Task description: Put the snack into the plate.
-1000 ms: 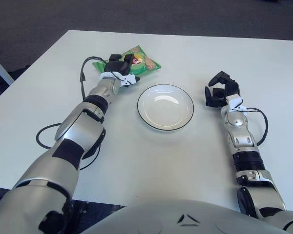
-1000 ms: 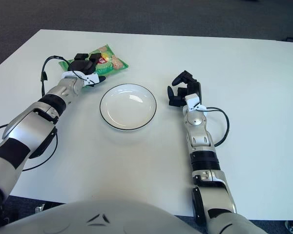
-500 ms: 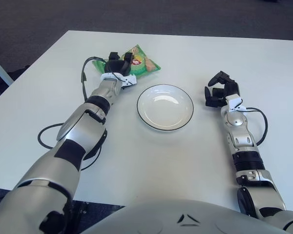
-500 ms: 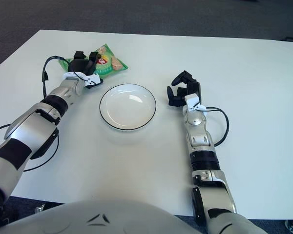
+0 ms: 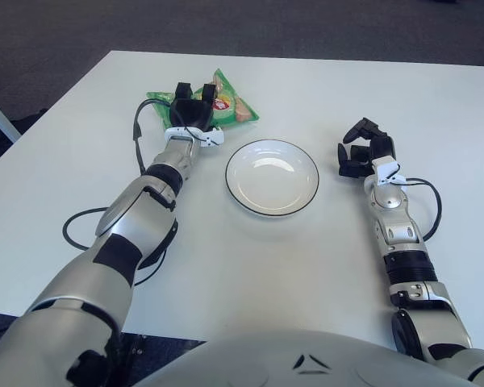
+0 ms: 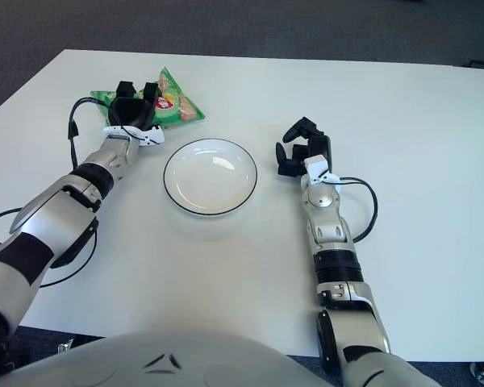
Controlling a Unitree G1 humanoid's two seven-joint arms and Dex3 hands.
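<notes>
The snack is a green bag (image 5: 232, 100) with a printed picture, at the far left of the white table. My left hand (image 5: 191, 106) is on the bag's left end, fingers closed over it, and the bag is bunched and tipped up on that side. The white plate (image 5: 272, 184) with a dark rim stands to the right of the hand and nearer to me, with nothing in it. My right hand (image 5: 361, 150) shows to the right of the plate, a small gap from its rim, fingers loosely bent and holding nothing.
A black cable (image 5: 79, 228) loops on the table beside my left forearm, and another (image 5: 432, 205) curls by my right forearm. The table's far edge (image 5: 306, 58) runs just beyond the bag, with dark floor behind it.
My left hand has closed further on the bag and drawn it a little left. The bag has turned and bunched up. The right hand has not moved.
</notes>
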